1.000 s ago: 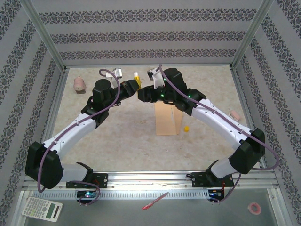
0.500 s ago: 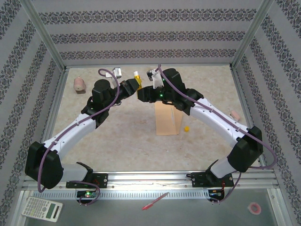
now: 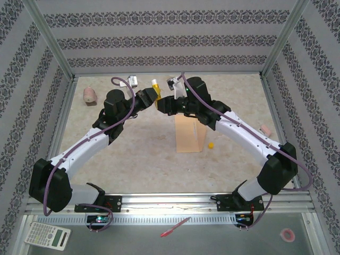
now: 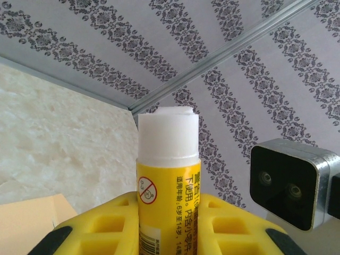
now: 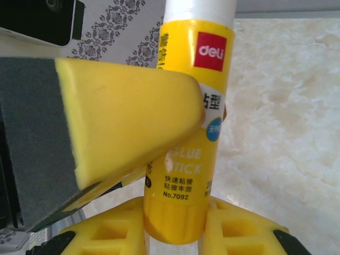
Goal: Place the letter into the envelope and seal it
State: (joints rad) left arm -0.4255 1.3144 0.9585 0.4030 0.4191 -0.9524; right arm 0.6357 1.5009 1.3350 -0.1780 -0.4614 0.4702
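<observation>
Two arms meet over the far middle of the table (image 3: 133, 154) in the top view. The glue stick (image 3: 154, 86) is held tilted right where the left gripper (image 3: 152, 96) and right gripper (image 3: 159, 104) come together. From up there the envelope (image 3: 189, 135) lies flat on the table just on the near side of the grippers, its far end tucked under the right arm. A small yellow cap (image 3: 211, 144) sits just beside its right edge. The grips themselves are too small to read here. There's lots of bare table to the left and toward the near rail, with one pink thing (image 3: 89, 95) near the left wall and another (image 3: 265, 129) by the right wall. The left wrist view gives the close-up: the left gripper's yellow fingers (image 4: 95, 228) are clamped on the stick's body, and the white glue tip is bare and pointing up at the wall corner. A tan corner at bottom left looks like the envelope, cut off by the frame. The right arm's camera (image 4: 291, 183) sits just to the right. In the right wrist view, the right gripper's own fingers press on both sides of the stick's bottom end, so it's gripping the base. One left finger crosses higher up and hides part of the label, and the stick's top runs out of frame.
</observation>
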